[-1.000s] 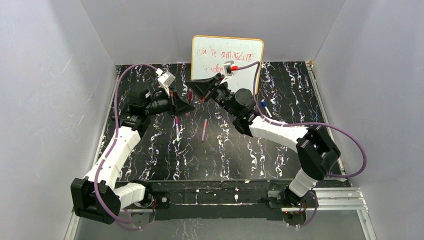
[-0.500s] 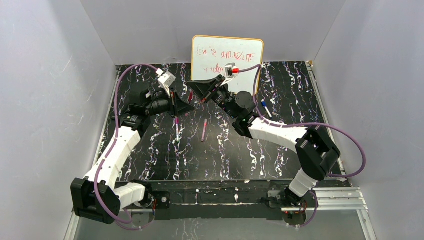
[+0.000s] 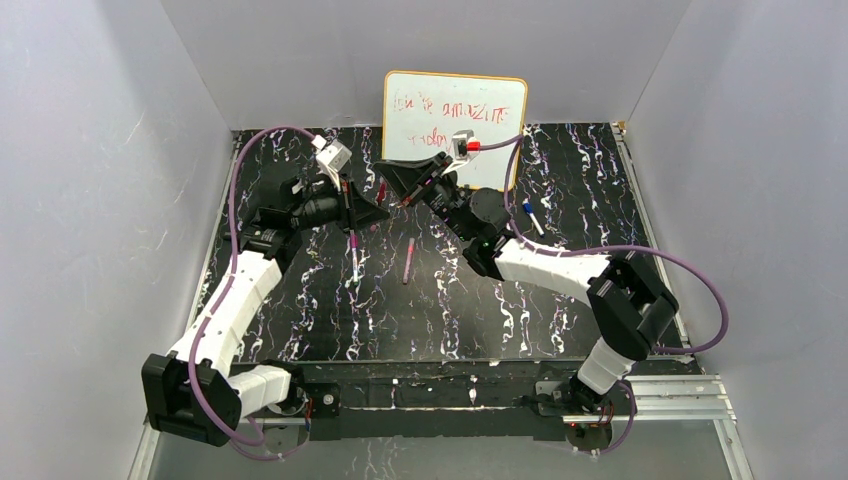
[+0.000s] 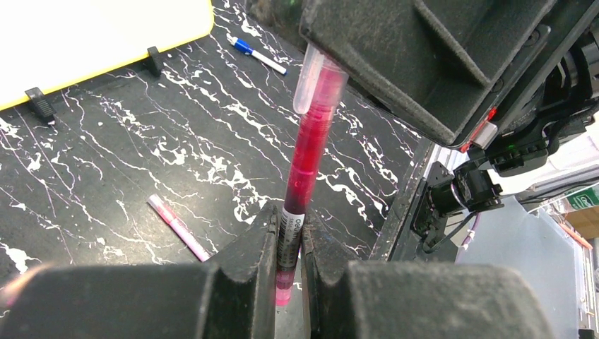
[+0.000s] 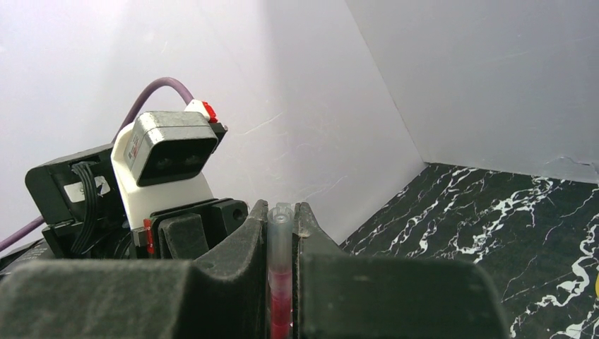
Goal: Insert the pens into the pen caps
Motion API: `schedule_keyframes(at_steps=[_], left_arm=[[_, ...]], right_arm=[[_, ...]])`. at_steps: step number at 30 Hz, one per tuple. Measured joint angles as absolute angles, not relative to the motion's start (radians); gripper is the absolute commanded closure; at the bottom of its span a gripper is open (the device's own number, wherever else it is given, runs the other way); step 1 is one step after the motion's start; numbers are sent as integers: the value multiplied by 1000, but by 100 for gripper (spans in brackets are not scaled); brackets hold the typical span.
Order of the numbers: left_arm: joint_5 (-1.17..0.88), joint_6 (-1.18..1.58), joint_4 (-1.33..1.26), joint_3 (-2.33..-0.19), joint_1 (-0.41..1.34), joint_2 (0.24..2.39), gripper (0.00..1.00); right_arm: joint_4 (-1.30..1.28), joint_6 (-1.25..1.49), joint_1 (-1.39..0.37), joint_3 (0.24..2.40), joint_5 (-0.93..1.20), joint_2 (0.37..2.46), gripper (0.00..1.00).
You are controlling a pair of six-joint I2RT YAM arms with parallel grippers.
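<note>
The left tool (image 4: 288, 247) is gripping the pink pen (image 4: 309, 152) tightly by its lower barrel, holding it steady above the table (image 4: 141, 162), while the right tool (image 5: 282, 215) is pinching the clear cap (image 5: 281, 236) at its top end, apparently so the two can be pushed together.

You see a black bench (image 3: 560, 310) veined with white marbling, a translucent magenta pen (image 4: 309, 152) topped by a frosted clear cap (image 4: 308, 81), a pale pink pen (image 4: 178, 228), a blue-ended white pen (image 4: 259, 56), and a yellow-rimmed whiteboard (image 3: 455, 110) scribbled red.
</note>
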State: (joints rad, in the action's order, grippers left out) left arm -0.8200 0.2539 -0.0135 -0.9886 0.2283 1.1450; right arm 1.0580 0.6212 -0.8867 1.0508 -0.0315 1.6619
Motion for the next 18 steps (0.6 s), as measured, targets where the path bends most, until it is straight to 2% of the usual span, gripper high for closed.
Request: schedule_keyframes(at_steps=[18], left_arm=[[-819,262,-13,-1016,229,1174,100]], right_arm=[[1103,620,-891,1050,-66,1683,99]])
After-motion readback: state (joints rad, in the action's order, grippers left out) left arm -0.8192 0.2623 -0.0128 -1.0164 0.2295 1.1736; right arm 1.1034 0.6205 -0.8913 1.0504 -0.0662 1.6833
